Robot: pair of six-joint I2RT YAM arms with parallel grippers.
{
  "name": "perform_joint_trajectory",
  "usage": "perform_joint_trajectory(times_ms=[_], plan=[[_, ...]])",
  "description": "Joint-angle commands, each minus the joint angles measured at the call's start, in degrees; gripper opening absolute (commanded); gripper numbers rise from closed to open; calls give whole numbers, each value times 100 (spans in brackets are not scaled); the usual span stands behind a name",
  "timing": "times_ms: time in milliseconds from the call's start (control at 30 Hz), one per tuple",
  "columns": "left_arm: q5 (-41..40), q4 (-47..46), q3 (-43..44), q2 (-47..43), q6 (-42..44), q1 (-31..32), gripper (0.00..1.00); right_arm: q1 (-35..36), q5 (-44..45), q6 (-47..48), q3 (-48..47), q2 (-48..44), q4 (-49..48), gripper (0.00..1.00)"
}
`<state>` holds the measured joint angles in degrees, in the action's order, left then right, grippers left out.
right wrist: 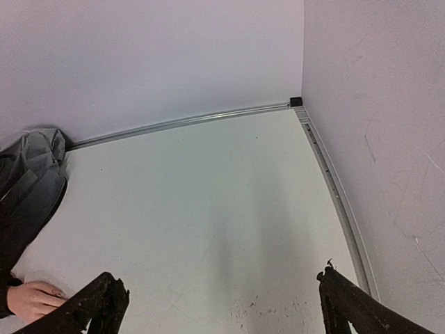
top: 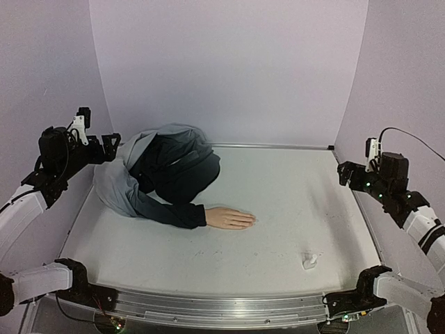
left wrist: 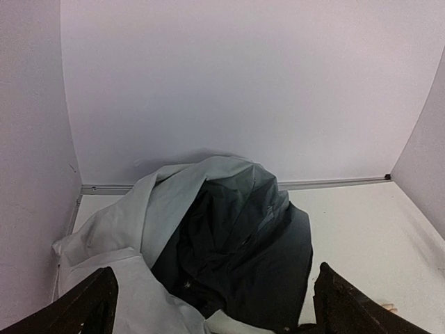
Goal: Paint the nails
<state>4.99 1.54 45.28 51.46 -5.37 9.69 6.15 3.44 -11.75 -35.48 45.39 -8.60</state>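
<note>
Jaws spread on left gripper (left wrist: 215, 278) and right gripper (right wrist: 219, 278), mannequin hand (top: 229, 218) flat on table (top: 299, 202)

No legible text, labels or numbers in any view, small white bottle (top: 310, 261) too small to read, jacket (top: 170, 170) shows no print

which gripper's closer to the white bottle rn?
Right. The right gripper hangs beyond the white bottle, near the right wall; the left gripper is far across, by the jacket.
</note>
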Motion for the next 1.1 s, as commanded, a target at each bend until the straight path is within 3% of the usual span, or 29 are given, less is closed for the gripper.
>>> perform_joint_trajectory(times_ms=[0, 400, 767, 900, 1067], plan=[[282, -77, 496, 40, -333, 161, 99, 35, 397, -374, -783, -188, 1121, 98], [799, -89, 926, 408, -742, 495, 99, 76, -335, -1083, -1842, -365, 4072, 98], [1348, -125, 1240, 847, -1018, 585, 100, 313, -1171, -1242, -1758, 531, 5462, 98], [1472, -137, 1292, 909, -1122, 594, 100, 891, -1177, -1514, -1692, 1105, 5441, 98], [1567, -35, 1340, 881, -1171, 599, 100, 2417, -900, -2574, -1468, 2006, 4973, 98]])
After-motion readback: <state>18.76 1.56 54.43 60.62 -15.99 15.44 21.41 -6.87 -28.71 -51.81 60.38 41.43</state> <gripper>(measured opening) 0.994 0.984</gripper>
